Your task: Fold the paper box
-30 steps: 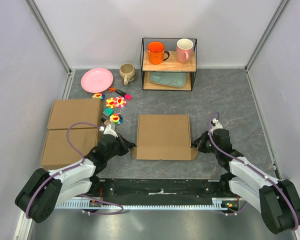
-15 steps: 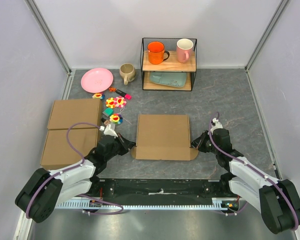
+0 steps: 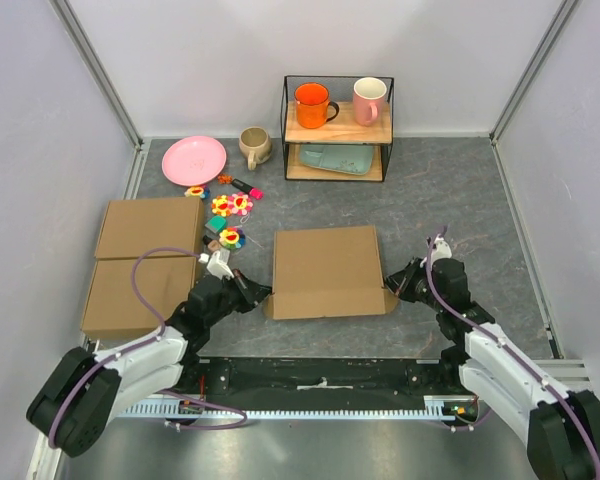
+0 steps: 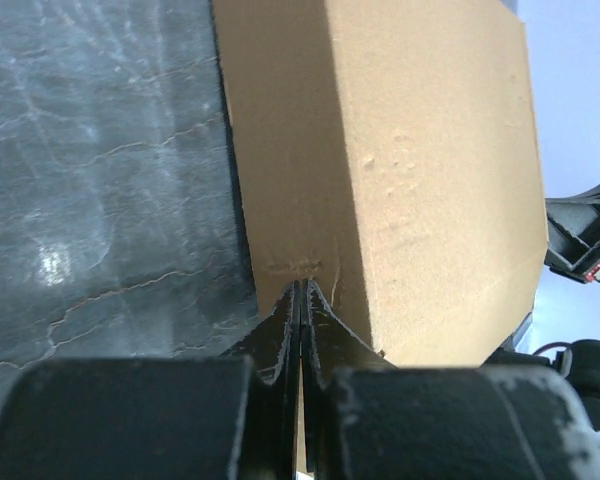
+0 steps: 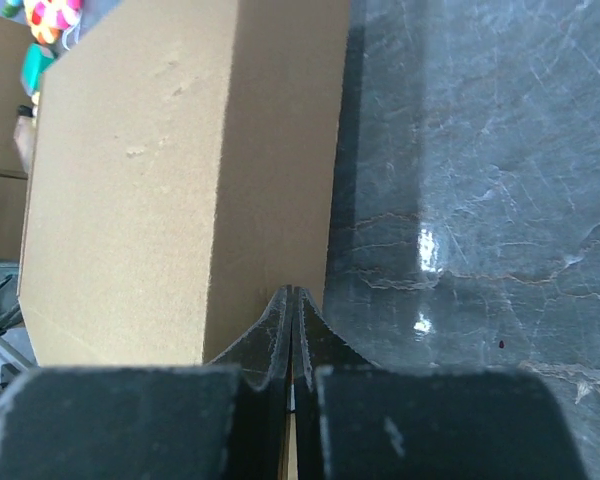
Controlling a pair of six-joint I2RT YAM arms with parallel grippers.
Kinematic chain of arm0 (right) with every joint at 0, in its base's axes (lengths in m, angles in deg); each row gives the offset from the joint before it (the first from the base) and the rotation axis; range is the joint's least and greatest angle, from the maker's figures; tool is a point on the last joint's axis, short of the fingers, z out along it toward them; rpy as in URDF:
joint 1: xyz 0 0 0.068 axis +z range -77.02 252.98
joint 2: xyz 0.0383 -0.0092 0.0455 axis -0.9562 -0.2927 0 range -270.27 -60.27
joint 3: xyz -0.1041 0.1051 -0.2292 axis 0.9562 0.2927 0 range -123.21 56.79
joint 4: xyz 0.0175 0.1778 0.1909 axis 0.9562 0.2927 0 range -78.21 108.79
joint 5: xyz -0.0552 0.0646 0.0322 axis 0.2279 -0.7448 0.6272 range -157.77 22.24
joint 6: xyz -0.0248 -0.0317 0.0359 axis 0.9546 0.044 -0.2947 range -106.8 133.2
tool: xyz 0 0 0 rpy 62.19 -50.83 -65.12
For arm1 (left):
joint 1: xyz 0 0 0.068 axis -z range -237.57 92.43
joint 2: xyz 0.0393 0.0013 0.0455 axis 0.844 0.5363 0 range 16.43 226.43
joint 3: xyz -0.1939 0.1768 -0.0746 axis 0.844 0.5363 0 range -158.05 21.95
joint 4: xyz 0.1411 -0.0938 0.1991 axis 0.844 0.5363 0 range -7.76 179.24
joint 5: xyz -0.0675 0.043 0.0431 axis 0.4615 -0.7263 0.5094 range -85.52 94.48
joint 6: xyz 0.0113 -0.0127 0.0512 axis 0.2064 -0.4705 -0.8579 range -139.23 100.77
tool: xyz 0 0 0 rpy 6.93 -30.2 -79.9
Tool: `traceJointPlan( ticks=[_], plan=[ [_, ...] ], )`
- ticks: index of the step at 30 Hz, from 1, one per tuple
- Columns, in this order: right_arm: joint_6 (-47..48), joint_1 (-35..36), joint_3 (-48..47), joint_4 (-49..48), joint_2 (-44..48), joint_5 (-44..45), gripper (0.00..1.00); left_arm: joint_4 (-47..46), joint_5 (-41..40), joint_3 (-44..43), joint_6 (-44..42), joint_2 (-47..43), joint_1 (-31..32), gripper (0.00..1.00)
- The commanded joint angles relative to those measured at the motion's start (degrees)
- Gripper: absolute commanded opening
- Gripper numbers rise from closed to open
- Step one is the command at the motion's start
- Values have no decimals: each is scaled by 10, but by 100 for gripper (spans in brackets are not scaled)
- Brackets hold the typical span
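Along the left side of the grey tabletop (image 3: 450, 200) lie two flat brown ready-made boxes (image 3: 145, 265), set edge to edge. Beyond them are a pink plate (image 3: 194, 160), a beige mug (image 3: 254, 146) and a scatter of bright flower toys (image 3: 230, 206).

The left gripper (image 3: 252, 291) reaches in low from the near left. Its fingers (image 4: 280, 330) are pinched tight together on a thin cardboard edge at the near left corner of the paper box (image 3: 327, 270).

The paper box sits in the middle of the tabletop, towards the near edge. It is plain brown, shallow and rectangular, and lies slightly askew. Its broad top face carries a few small dents, and a small rounded tab pokes out at each near corner.

Behind it, against the far wall, a black wire shelf (image 3: 338, 128) holds an orange mug (image 3: 312, 104) and a pink mug (image 3: 368, 100).

The right gripper (image 3: 395, 285) comes in at the near right corner of the paper box. It too is squeezed closed on a sliver of the cardboard.
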Motion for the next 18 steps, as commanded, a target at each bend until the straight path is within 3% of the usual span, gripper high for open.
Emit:
traceJointPlan(
  ticks=[1,8,18],
  plan=[
    [-21,17,-55,25,45,-66,0,-39,80,-13,-13,-70,7,2],
    [-23,17,-82,57,80,-68,0,43,78,-42,-16,-165,7,2],
    [-38,17,-131,111,119,-64,0,110,84,-107,-13,-220,7,2]
  ],
)
